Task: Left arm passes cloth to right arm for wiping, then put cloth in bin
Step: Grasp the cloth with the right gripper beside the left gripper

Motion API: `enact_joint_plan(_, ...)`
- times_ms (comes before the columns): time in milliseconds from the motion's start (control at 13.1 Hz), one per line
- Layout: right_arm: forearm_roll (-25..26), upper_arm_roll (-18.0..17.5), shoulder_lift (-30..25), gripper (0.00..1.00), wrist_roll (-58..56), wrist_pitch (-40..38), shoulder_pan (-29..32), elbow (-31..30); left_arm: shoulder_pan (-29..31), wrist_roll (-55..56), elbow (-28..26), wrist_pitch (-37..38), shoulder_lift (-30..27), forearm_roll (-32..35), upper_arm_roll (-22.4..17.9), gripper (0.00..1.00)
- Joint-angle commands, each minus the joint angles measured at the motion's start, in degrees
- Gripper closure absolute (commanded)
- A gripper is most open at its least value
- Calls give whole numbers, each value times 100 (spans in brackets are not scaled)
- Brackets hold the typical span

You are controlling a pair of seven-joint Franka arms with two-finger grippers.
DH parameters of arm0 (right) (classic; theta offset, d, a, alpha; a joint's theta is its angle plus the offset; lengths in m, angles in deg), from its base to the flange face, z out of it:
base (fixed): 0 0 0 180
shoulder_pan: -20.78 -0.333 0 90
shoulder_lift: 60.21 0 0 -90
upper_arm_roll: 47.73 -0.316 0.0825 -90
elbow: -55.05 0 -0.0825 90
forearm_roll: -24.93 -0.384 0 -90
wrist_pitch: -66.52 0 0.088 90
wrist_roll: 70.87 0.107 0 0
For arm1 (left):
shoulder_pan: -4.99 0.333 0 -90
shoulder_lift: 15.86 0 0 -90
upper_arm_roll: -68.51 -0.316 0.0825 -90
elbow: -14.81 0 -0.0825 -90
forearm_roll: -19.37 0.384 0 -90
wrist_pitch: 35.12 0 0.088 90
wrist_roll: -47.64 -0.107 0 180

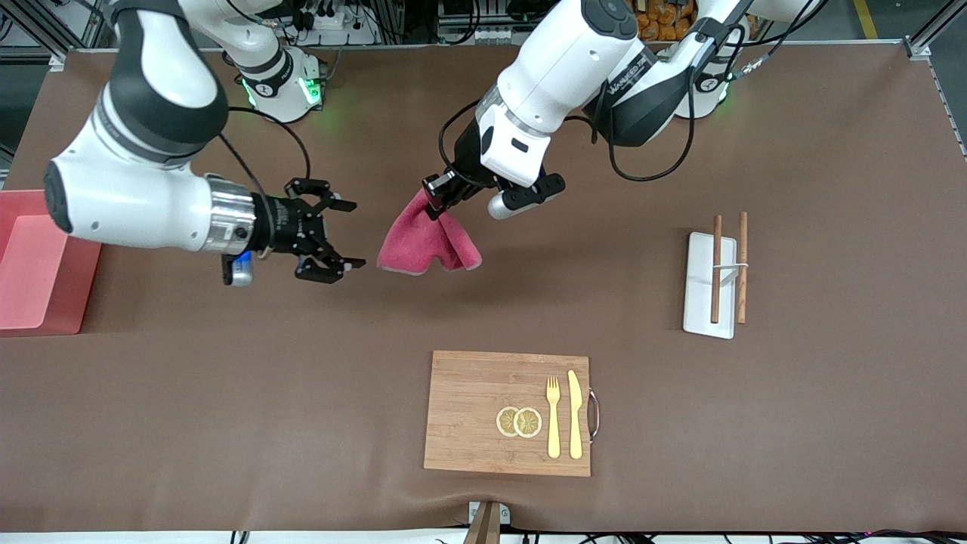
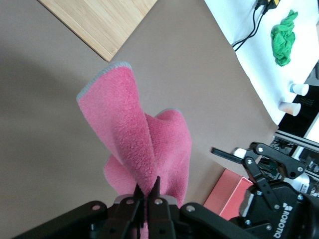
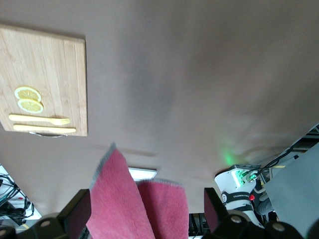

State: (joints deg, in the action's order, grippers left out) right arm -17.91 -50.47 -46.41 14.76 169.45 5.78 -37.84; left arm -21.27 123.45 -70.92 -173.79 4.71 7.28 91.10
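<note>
Overhead, 1 cloth (image 1: 427, 242), 2 claws.

Bright, even overhead light; wrist views perhaps softer.

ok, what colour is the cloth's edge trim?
Grey, on the raspberry-red cloth. Clearest in the left wrist view.

The bin (image 1: 34, 264) sits at the table's (image 1: 227, 423) right-arm edge; the cutting board (image 1: 468, 415) lies by the front-camera edge, carrying fork (image 1: 553, 417) and knife (image 1: 575, 414).
</note>
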Motion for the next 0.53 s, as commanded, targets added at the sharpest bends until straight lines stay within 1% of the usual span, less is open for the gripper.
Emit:
enact_joint_plan(0, -172, 45, 166, 0, 356, 366, -424, 131, -142, 83, 126, -265, 131, -109, -35, 100)
enact_joint_plan(152, -172, 46, 202, 0, 463, 447, -618, 131, -186, 223, 126, -335, 140, -92, -44, 100)
enact_joint_plan(229, -163, 46, 254, 18, 368, 447, -645, 131, -186, 233, 118, -388, 157, -83, -35, 100)
enact_joint_plan(381, -146, 46, 342, 70, 340, 543, -663, 140, -195, 233, 118, -397, 175, -74, -35, 100)
enact_joint_plan(457, -94, 46, 351, 87, 332, 553, -698, 131, -187, 241, 118, -397, 166, -92, -35, 100)
